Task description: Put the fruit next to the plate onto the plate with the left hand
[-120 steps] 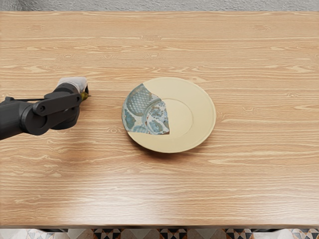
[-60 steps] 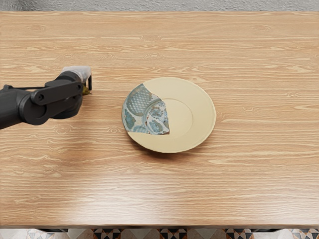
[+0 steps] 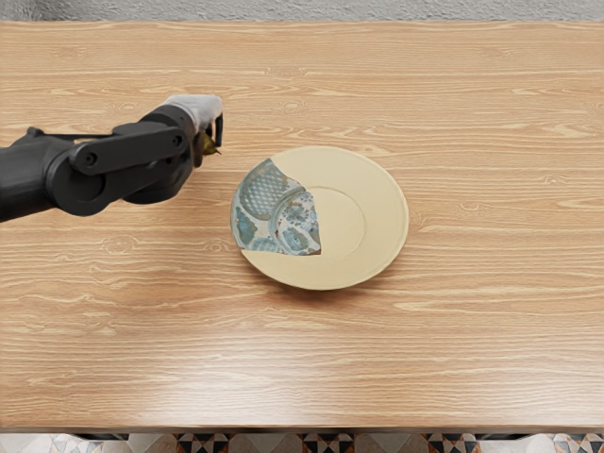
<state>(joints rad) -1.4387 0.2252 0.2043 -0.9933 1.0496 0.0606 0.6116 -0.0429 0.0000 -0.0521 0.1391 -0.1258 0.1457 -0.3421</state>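
Note:
A cream plate [image 3: 363, 222] with a blue-green patterned patch on its left side lies at the table's middle. My left hand [image 3: 201, 127] hovers just left of and behind the plate's rim, its arm coming in from the left edge. Its fingers are curled around a small yellowish-green fruit [image 3: 207, 143], of which only a sliver shows beneath the hand. The fruit is off the table and clear of the plate. The right arm is out of view.
The wooden table [image 3: 453, 359] spreads wide on all sides of the plate. Its front edge runs along the bottom of the view, its back edge along the top.
The left hand has risen and travelled right toward the plate, carrying the fruit from its earlier spot further left.

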